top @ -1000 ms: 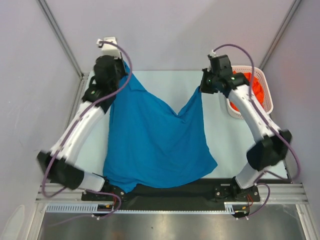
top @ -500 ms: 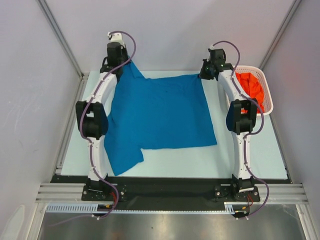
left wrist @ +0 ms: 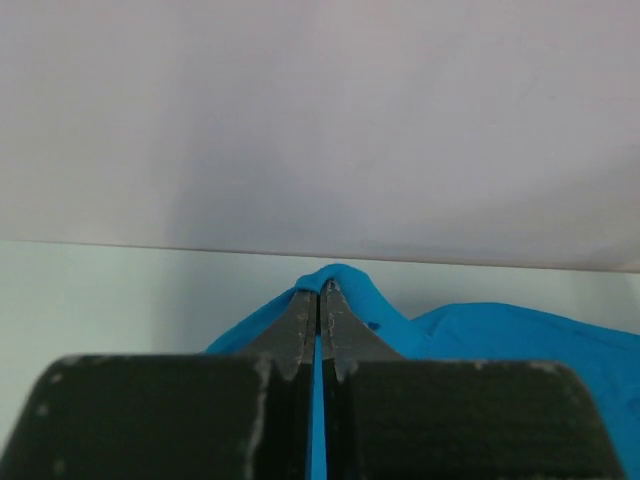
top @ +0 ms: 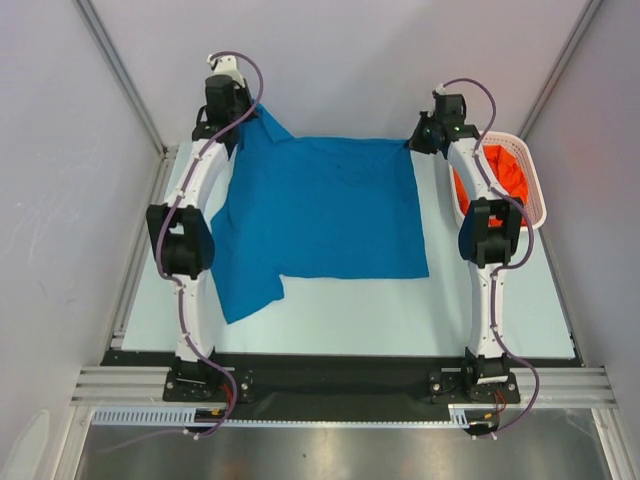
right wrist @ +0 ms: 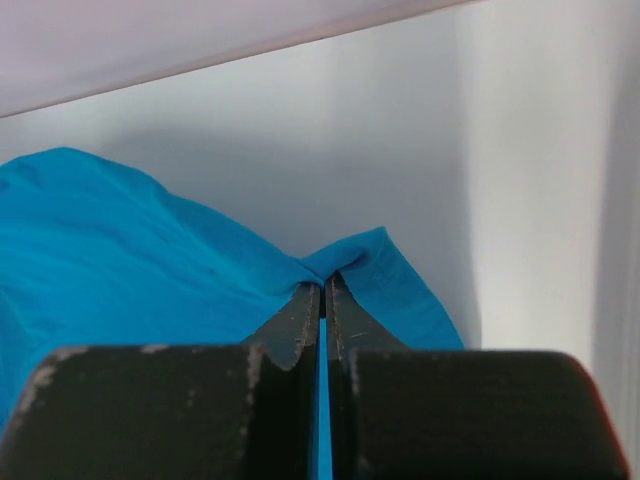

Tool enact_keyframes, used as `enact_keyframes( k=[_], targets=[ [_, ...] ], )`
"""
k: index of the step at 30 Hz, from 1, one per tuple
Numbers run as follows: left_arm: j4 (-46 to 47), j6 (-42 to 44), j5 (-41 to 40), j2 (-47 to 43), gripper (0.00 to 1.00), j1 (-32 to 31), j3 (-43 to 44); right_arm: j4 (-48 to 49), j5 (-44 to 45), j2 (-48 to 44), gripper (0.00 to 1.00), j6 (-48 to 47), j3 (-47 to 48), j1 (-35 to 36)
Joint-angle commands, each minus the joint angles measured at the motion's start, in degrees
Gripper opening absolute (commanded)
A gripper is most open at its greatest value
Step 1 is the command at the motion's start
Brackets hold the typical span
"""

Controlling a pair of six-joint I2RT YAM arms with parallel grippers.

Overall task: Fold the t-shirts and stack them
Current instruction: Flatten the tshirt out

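Observation:
The blue t-shirt (top: 325,210) lies stretched flat across the table, a sleeve trailing at the near left. At the far left corner my left gripper (top: 243,125) is shut on the shirt's edge; the cloth (left wrist: 345,290) bunches over the fingertips. My right gripper (top: 413,146) is shut on the far right corner, with blue cloth (right wrist: 385,262) pinched between its jaws. Both arms reach far out towards the back wall. The orange-red t-shirt (top: 503,170) sits crumpled in the white basket (top: 530,180) at the far right.
The back wall rises close behind both grippers. A black strip (top: 340,375) runs along the table's near edge by the arm bases. The basket stands just right of the right arm's forearm.
Both arms have stretched forward and pulled the blue shirt from a sagging hang to a flat spread on the table. In the last half second it shifted slightly further back.

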Motion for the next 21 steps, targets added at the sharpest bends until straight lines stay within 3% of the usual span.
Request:
enact_keyframes(
  k=[1, 4, 8, 13, 21],
  targets=[
    [-1.31, -1.26, -1.88, -8.68, 0.0, 0.77, 2.33, -0.57, 0.73, -4.98, 0.0, 3.25, 2.01, 0.06],
    [-0.78, -0.73, -4.52, -15.8, 0.0, 0.94, 2.07, -1.8, 2.67, -12.36, 0.0, 1.96, 0.52, 1.37],
    [2.97, 1.55, -5.76, -27.39, 0.0, 1.03, -1.08, 0.29, 9.87, -28.75, 0.0, -4.47, -6.67, 4.89],
    [10.81, 6.47, -3.91, -45.15, 0.0, 1.03, -12.86, 9.78, 14.45, -45.75, 0.0, -9.47, -18.96, 8.31],
    [9.24, 11.22, -6.27, -60.28, 0.0, 1.03, -14.62, 25.26, 21.04, -67.12, 0.0, -23.62, -32.17, 22.01]
  ],
)
